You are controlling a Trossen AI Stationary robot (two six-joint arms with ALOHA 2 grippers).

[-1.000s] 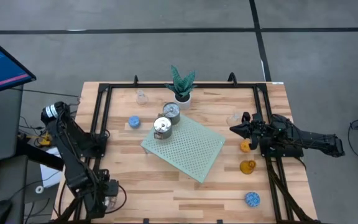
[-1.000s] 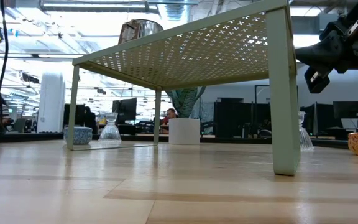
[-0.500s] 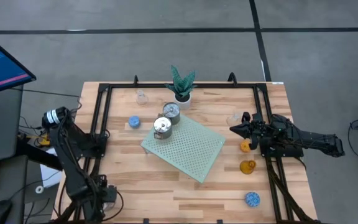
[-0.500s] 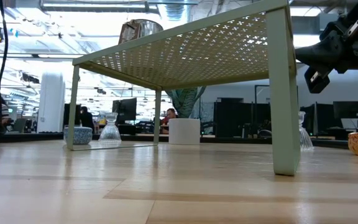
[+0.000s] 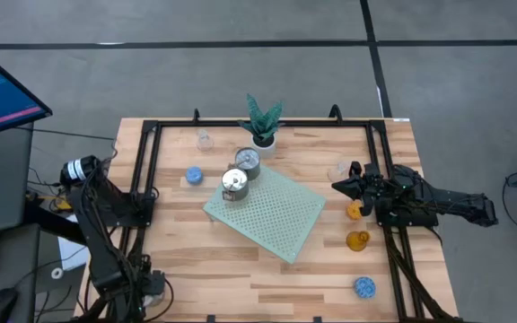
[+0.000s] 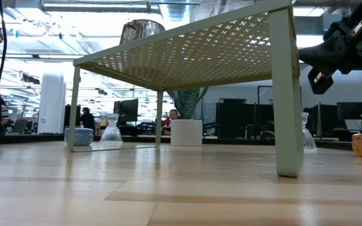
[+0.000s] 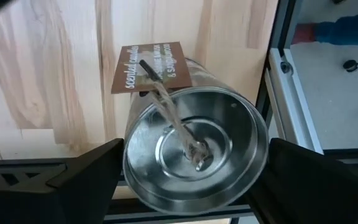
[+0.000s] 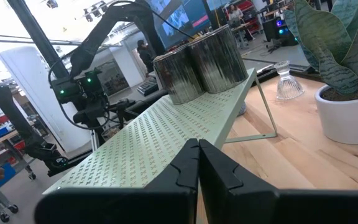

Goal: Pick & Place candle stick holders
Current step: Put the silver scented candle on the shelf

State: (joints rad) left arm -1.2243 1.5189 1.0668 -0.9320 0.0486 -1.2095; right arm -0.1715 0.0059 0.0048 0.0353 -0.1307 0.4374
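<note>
My left gripper (image 5: 151, 287) is at the table's near left corner, shut on a shiny silver metal holder (image 7: 194, 158) that bears a brown tag. My right gripper (image 5: 337, 187) is shut and empty. It hovers at the right side, by a clear glass holder (image 5: 337, 170) and an orange holder (image 5: 354, 210). Two more silver holders (image 5: 247, 160) (image 5: 234, 183) stand on the pale green perforated mat (image 5: 272, 215). An amber holder (image 5: 358, 240) and a blue bumpy one (image 5: 364, 287) stand on the wood at the near right. Another blue one (image 5: 193, 176) and a clear one (image 5: 205, 139) stand at the far left. My left gripper has the silver holder between its two fingers (image 7: 95, 171), one on each side of the round wall near the open rim (image 7: 129, 168). The open mouth faces the wrist camera, and the tag's string lies inside. I cannot tell whether the holder's base is clear of the table.
A green-leaved plant in a white pot (image 5: 263, 130) stands at the far middle. The mat is a raised shelf on legs (image 6: 288, 125). Black frame rails (image 5: 142, 193) run along the table's sides. Bare wood lies along the near edge (image 5: 258, 287).
My left arm has folded a little, and its gripper has drawn slightly toward the table's near left corner with the silver holder still between the fingers. My right arm has kept still.
</note>
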